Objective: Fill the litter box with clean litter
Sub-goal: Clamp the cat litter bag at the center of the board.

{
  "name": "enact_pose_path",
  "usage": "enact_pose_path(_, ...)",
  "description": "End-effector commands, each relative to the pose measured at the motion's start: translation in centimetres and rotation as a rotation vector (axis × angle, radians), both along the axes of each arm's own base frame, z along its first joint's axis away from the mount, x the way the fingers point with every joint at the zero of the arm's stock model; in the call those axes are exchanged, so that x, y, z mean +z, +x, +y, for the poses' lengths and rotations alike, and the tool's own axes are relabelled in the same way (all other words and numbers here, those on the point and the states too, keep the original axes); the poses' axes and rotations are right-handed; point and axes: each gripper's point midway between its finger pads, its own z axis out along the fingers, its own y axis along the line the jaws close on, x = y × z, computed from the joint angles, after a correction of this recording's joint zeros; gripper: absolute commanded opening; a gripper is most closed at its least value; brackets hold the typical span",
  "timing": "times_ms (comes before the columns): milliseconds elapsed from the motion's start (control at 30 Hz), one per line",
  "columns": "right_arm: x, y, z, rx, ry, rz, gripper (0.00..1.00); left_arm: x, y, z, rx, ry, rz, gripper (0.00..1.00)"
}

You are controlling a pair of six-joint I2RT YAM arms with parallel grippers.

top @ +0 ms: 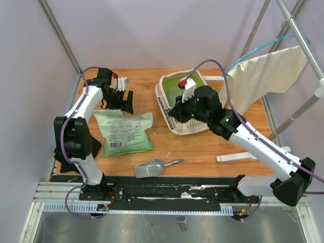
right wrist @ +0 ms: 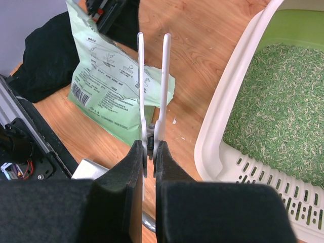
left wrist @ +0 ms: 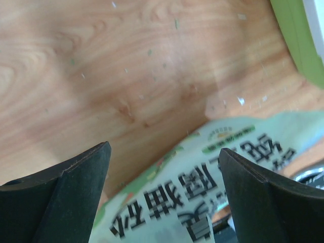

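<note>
— What is the surface?

— A wooden table (top: 202, 147), orange-brown with visible grain, filling the middle of the top view.

— What lies on it?

— The litter box (top: 163, 104) sits upper centre, slightly right. A light green printed bag (top: 124, 132) lies flat at centre left, apart from the box. A silver scoop (top: 150, 168) lies below the bag's lower right corner, near the bottom edge of the wood, with its handle pointing right.

— Anything at the right?

— A flat white bar (top: 235, 157) lies at lower right. In the left wrist view, stray green specks (left wrist: 150, 51) dot the bare wood above the bag.
</note>
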Motion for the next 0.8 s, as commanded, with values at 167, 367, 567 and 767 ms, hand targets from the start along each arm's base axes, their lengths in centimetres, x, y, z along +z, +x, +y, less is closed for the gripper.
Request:
enact_pose_path(167, -0.4, -0.1, 0.6, 0.042, -0.003, 0.001, 0.01, 1.8, -5.9, -0.9, -0.068, -0.078, -0.032, 0.93)
enact_pose_path(367, -0.4, 0.4, 1.3, 0.064, -0.011, -0.003, 0.01, -1.0, -8.1, 0.2, -0.013, -0.029, 0.011, 0.91)
enact_pose_path(567, -0.2, 0.8, 2.0, 0.084, -0.022, -0.010, 0.01, -0.7, -7.7, -0.3, -0.013, -0.059, -0.036, 0.89)
enact_pose_path(767, -0.4, 1.0, 2.1, 0.080, -0.026, -0.006, 0.01, 5.4, -4.2, -1.1, -0.001, -0.114, -0.253, 0.96)
